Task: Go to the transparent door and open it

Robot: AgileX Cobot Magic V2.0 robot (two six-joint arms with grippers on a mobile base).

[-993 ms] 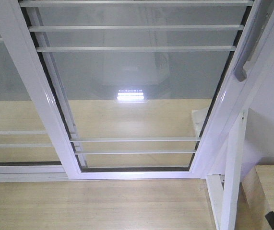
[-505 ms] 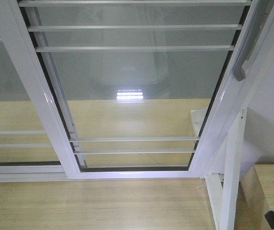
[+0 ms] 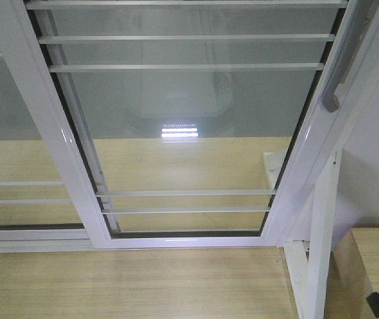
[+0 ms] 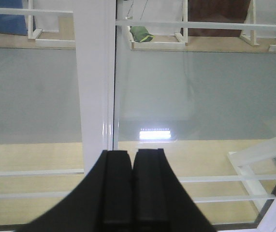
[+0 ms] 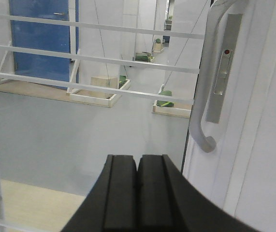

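Compared with one second ago, the transparent door [image 3: 189,119] sits slightly more to the left in the front view, and its lower left corner has shifted a little. From half a second ago to now almost nothing has changed.

The door fills the middle of the front view, standing on the wooden floor [image 3: 143,279]. I count five thin white bars across its glass: three in the upper part and two close together in the lower part. It has one curved grey handle [image 3: 335,93] on its right edge, and one bright light reflection [image 3: 180,131] on the glass. To the left is a second barred panel [image 3: 10,133] with no handle, and to the right one bare white post frame [image 3: 322,226].

There are two grippers, and both hold nothing. The left gripper [image 4: 132,159] has its two fingers pressed together and points at the white upright [image 4: 96,72] between the two panels. The right gripper [image 5: 138,164] is also closed with its fingers touching. It faces the door, and the handle is up and to its right, apart from it, beside one narrow lock plate [image 5: 222,67].
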